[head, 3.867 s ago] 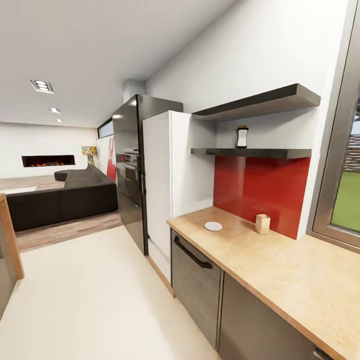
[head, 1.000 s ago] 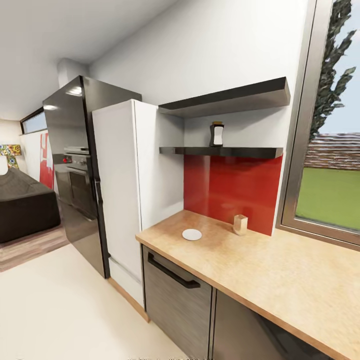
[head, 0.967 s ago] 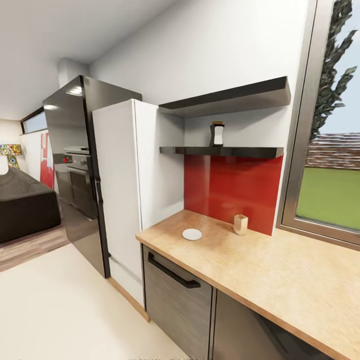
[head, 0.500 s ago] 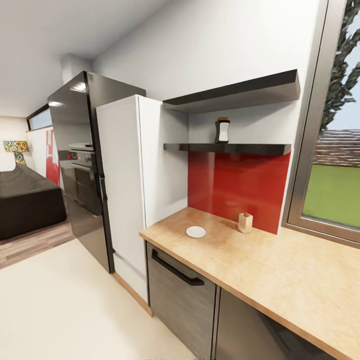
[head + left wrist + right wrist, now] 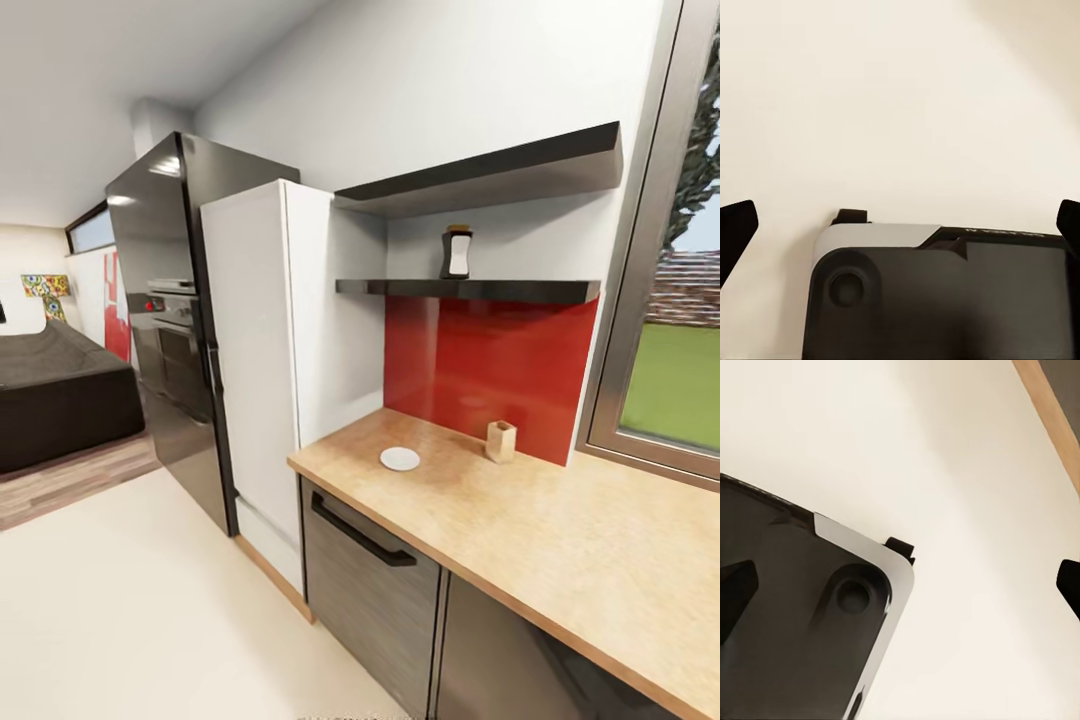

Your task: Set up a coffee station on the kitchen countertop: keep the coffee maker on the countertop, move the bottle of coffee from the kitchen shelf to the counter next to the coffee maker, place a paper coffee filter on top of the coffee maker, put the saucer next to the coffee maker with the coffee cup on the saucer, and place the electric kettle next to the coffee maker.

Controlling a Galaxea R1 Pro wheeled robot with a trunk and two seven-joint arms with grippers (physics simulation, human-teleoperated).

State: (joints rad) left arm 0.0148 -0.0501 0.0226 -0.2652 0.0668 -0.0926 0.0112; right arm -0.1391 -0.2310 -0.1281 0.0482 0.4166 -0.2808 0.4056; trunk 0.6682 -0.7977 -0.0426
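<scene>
Far off, bottle of coffee (image 5: 457,252) on kitchen shelf (image 5: 470,290), label unreadable.

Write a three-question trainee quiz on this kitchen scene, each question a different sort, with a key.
1. True or false: the bottle stands on the lower shelf.
2. What lies on the countertop nearest the white fridge? A) cup B) saucer C) kettle
3. Fill in: the wall panel behind the small wooden block is ____.

Key: 1 true. 2 B, the saucer. 3 red.
</scene>
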